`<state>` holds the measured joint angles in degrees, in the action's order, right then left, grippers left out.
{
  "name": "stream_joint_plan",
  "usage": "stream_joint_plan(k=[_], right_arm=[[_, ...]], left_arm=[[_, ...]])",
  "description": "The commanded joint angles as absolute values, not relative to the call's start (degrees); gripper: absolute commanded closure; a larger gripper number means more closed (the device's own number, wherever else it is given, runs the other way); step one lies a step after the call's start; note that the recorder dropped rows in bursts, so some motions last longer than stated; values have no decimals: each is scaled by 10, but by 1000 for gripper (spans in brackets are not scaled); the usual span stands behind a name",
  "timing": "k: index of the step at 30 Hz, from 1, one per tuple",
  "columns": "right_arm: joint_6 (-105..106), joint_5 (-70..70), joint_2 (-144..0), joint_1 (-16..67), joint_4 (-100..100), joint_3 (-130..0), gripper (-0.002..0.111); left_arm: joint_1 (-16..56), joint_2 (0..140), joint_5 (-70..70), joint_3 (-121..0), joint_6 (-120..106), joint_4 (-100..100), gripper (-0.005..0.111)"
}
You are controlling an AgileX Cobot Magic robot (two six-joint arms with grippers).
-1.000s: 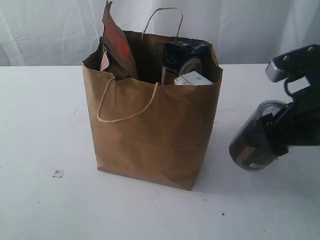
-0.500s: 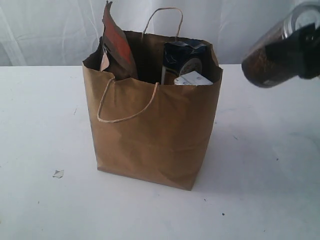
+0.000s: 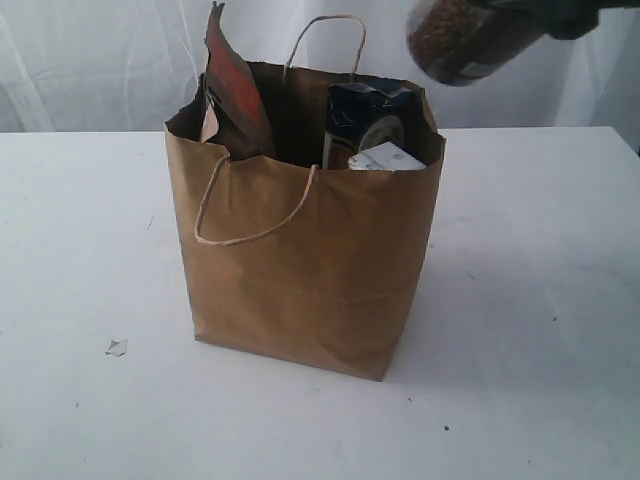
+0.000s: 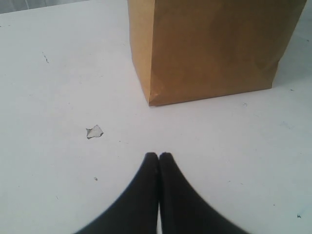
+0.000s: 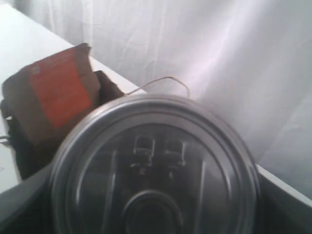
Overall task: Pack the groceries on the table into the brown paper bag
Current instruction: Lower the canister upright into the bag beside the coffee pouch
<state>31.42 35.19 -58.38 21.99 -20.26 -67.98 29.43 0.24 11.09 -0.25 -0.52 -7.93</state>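
**Left.** A paper scrap [image 3: 117, 347] lies on the table [image 3: 80, 250]; it is not part of the load. The left gripper [image 4: 159, 156] hangs low over the table near the bag [image 3: 310, 270], jaws together and empty.

**Centre.** The bag stands upright and open. Inside, a pouch [image 3: 235, 90] leans at the left wall and rises above the rim. A blue packet [image 3: 372, 115] and a white carton [image 3: 388, 158] stand at the right wall. A gap shows between the two groups.

**Right.** The jar [image 3: 455, 40] is in the air, tipped onto its side, above the bag's right rear corner. The right gripper [image 3: 545, 14] is clamped across its body, jaws wide.

**Handling.** The jar is probably rigid, smooth-walled and fairly heavy with its grain fill, and may break if dropped. Grip across the body, as shown. Lower it into the central gap; the paper walls are soft and give no support.
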Motion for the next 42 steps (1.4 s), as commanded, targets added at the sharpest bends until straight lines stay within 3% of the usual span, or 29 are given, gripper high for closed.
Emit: stream_joint_plan(k=[1,10,23,42], right_arm=[[355,329,-624,275,-197,-713,108],[359,331,-711,347,-179,-748,108],[388,312,-782,348,-181,-749,108],[376,391,-851,349,-183,-747,108]], left_arm=[[292,0,111,0,0,-82,107],[292,0,111,0,0,-82,107],[292,0,111,0,0,-82,107],[292,0,111,0,0,-82,107]])
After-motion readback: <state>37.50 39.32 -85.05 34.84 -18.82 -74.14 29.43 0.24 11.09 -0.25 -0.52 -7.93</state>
